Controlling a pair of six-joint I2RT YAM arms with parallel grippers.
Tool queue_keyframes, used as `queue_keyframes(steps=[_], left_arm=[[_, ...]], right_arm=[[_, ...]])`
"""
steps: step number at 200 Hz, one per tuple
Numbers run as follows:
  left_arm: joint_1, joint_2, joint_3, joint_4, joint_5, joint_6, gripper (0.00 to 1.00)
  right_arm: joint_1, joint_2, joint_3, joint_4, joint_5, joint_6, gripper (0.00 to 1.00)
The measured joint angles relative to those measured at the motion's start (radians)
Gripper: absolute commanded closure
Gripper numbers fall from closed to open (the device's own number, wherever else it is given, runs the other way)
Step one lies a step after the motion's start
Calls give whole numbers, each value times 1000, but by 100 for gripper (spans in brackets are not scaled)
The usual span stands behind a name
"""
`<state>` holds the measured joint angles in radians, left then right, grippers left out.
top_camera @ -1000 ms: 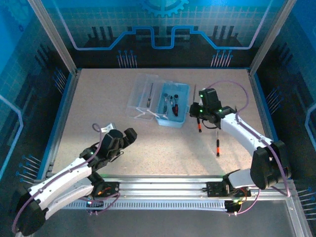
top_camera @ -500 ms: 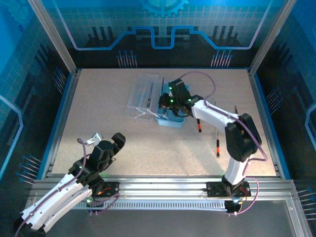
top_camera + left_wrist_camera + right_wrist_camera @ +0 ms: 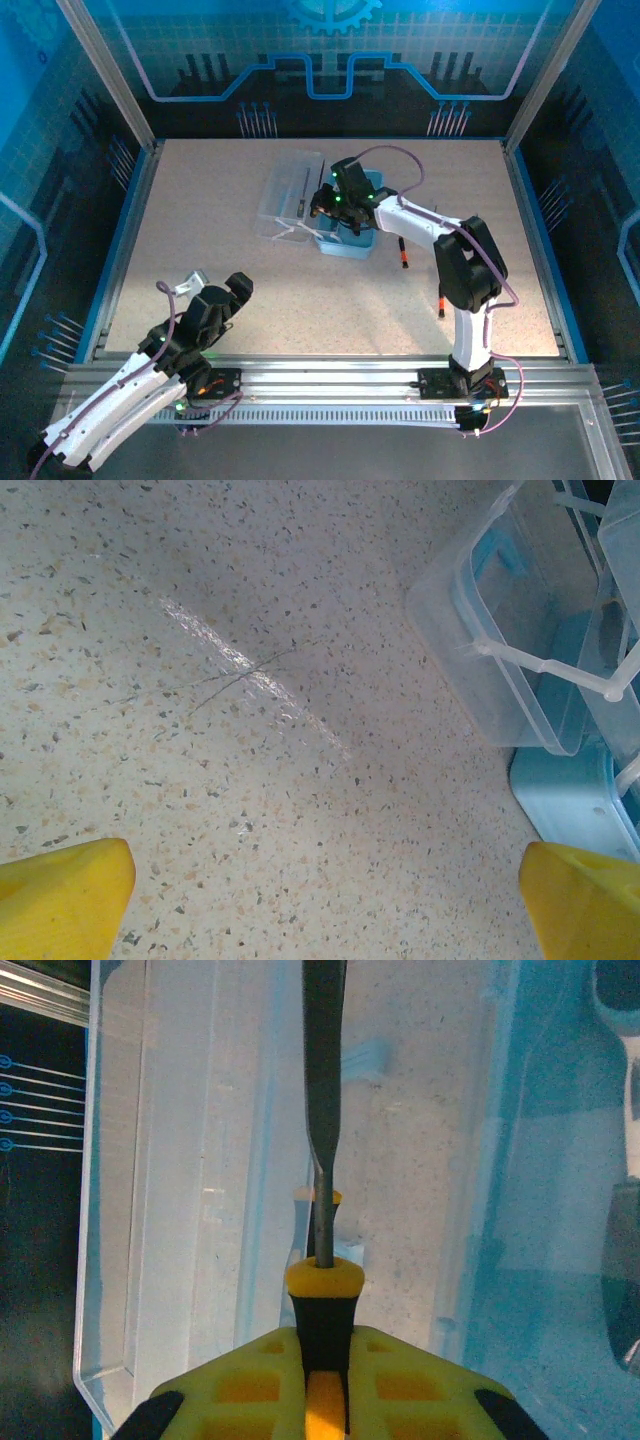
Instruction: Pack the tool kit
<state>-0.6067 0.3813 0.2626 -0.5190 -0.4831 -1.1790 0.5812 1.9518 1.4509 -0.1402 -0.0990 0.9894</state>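
We log the right gripper [image 3: 322, 1365] over the open tool kit [image 3: 345, 250], which sits mid-counter toward the far side with its clear lid [image 3: 285, 205] folded flat to the left of the blue base. Its jaws are easing open on the black handle of a slim screwdriver [image 3: 322, 1295], shaft reaching over the lid; we judge this is to seat it there. The left gripper [image 3: 320, 910] hovers low over the bare counter [image 3: 200, 200], jaws fully apart and empty, out of the way. A second screwdriver [image 3: 402, 255] and a third screwdriver [image 3: 441, 298] lie right of the kit, not yet packed.
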Motion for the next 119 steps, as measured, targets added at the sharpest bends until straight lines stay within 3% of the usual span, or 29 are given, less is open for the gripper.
queue_keyframes(steps=[119], left_arm=[[1, 0, 0, 8, 1, 3, 1]], right_arm=[[-16, 39, -15, 50, -43, 45, 80]])
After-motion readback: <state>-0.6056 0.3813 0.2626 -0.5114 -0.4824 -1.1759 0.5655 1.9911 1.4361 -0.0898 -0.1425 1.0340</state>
